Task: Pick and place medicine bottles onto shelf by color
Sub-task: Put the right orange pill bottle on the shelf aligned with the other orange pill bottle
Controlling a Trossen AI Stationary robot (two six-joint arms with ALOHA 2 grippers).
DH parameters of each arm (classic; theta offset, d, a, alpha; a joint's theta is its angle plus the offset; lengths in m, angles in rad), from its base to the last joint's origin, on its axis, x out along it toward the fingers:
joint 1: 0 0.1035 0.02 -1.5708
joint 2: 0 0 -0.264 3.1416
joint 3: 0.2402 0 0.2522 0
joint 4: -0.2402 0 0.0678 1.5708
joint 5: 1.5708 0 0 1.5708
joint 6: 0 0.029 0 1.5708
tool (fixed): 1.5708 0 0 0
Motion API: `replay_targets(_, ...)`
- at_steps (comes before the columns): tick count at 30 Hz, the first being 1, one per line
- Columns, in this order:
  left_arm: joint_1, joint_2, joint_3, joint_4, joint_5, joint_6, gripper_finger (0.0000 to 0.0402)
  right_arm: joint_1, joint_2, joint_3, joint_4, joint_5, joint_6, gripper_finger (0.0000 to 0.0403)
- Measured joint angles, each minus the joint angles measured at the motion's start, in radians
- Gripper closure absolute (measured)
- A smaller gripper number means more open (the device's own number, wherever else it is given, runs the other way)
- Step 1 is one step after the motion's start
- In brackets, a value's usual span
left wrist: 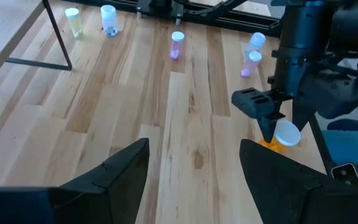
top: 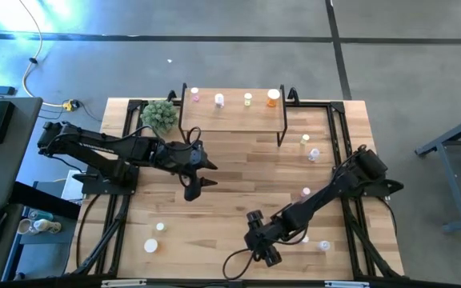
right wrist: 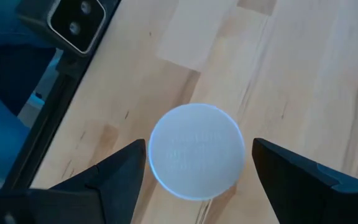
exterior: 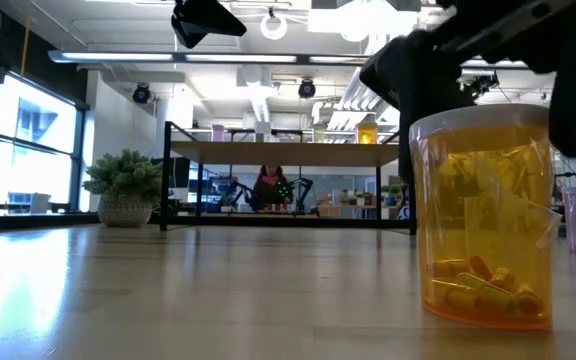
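High view: the shelf (top: pixel 232 120) stands at twelve o'clock on the table (top: pixel 230 192), four bottles on top; the left gripper (top: pixel 202 173) hovers mid-table, the right gripper (top: pixel 261 242) is at six o'clock.
Low view: an orange bottle (exterior: pixel 486 215) stands close, dark fingers either side.
Left wrist view: fingers (left wrist: pixel 118 173) spread, holding nothing.
Right wrist view: fingers (right wrist: pixel 120 172) spread wide beside a white cap (right wrist: pixel 196 151), not pinching.

Medicine bottles (top: pixel 310 150) and shelf (top: pixel 232 118)
Four bottles stand upright on the shelf; the others stand scattered across the tabletop.
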Motion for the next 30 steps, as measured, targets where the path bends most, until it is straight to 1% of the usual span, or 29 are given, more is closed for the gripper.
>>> replay_targets(9,0.0,0.0,0.0,0.0,0.0,0.0,0.0161,0.0,0.016,0.0,0.04,0.0,0.002,0.0122)
replay_targets(12,0.0,0.0,0.0,0.0,0.0,0.007,0.0161,0.0,0.016,0.0,0.037,-0.006,0.008,0.0139)
replay_targets(19,0.0,0.0,0.0,0.0,0.0,0.008,0.0161,0.0,0.016,0.0,0.034,-0.006,0.009,0.0196)
replay_targets(22,0.0,0.0,0.0,0.0,0.0,0.008,0.0161,0.0,0.016,0.0,0.034,-0.006,0.005,0.021)
replay_targets(30,0.0,0.0,0.0,-0.001,0.0,0.008,0.0161,0.0,-0.006,0.0,0.008,0.009,0.004,0.021)
